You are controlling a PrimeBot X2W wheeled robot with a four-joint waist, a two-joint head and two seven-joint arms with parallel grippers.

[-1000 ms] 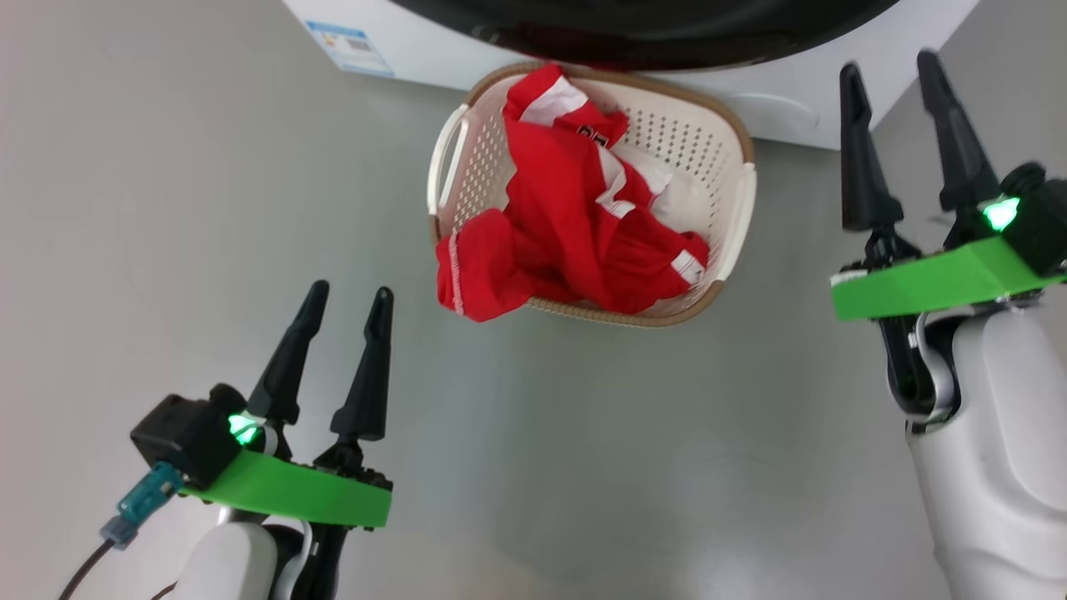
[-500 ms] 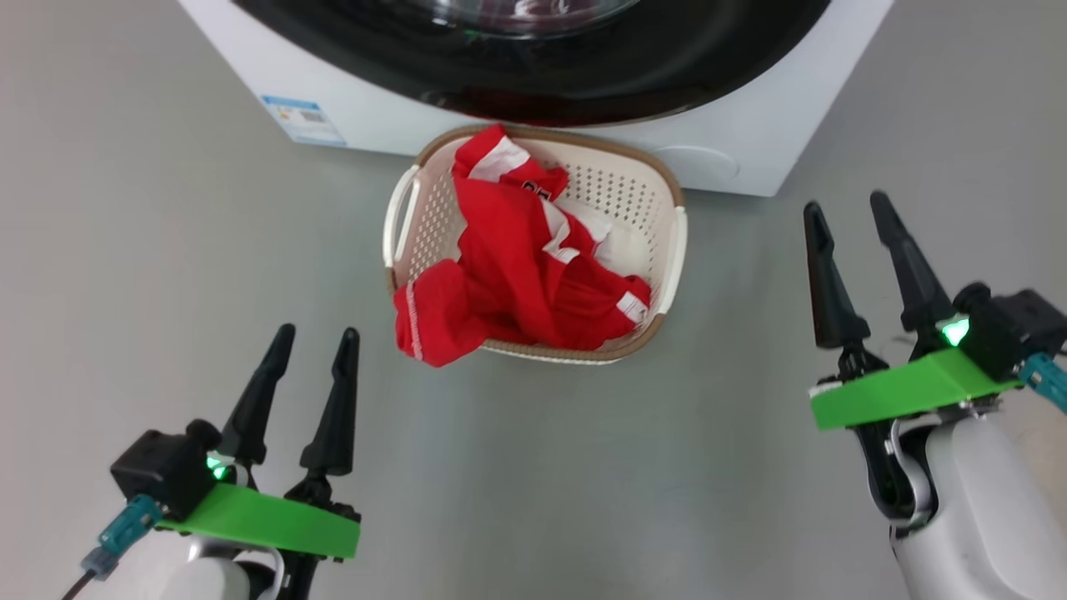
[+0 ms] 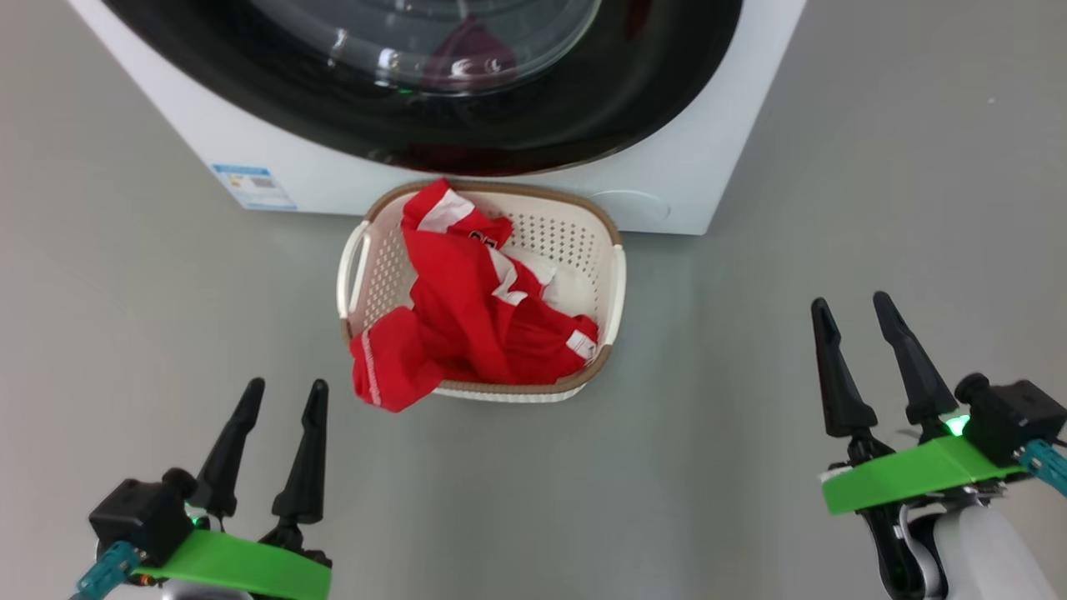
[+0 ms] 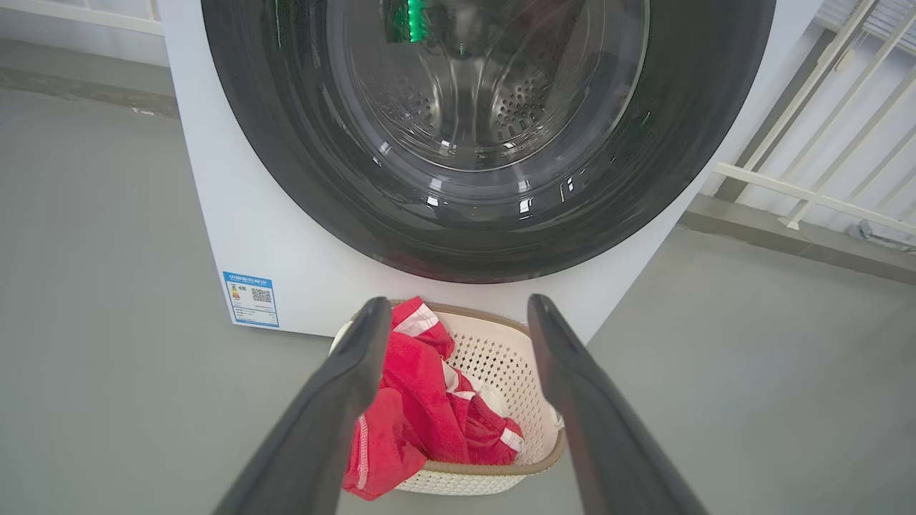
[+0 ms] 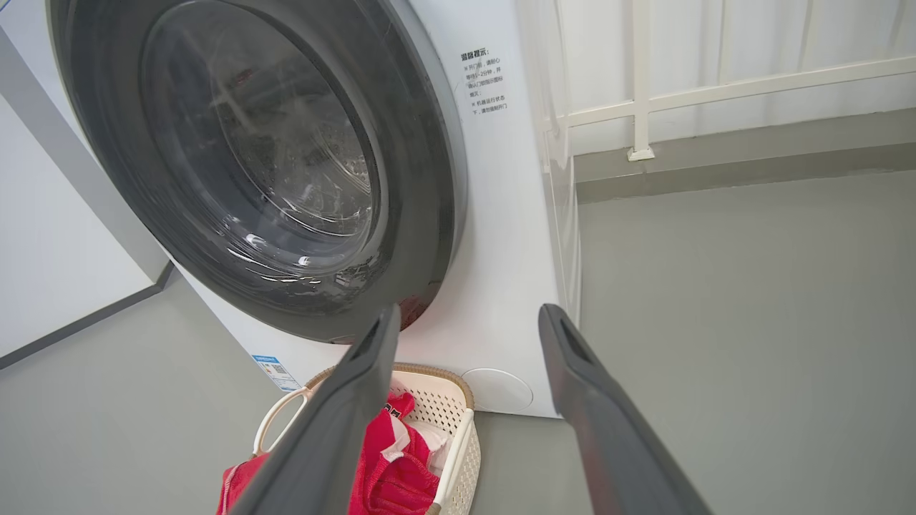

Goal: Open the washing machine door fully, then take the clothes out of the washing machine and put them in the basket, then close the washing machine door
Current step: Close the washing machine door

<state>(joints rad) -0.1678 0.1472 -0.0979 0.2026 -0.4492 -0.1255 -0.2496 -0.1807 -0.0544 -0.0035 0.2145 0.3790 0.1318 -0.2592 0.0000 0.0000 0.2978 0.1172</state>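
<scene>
Head view: taken from high up and aimed steeply down at the floor [image 3: 125, 333]; the basket [image 3: 558, 237] is centred and the washing machine [image 3: 692, 158] is cut off by the top edge.
Left wrist view: taken low and near, along the left hand [image 4: 458, 304], faced almost squarely at the washing machine door [image 4: 486, 243].
Right wrist view: taken low from off to the right, along the right hand [image 5: 470, 311]; the door is seen obliquely, with a railing [image 5: 637, 93] beyond.
Shared: the basket, the door's lower rim and the blue sticker [image 3: 252, 186] are caught in all three views.

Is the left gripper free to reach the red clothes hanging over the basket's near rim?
Probably yes: the left gripper is open, and only floor lies between it and the clothes.
</scene>
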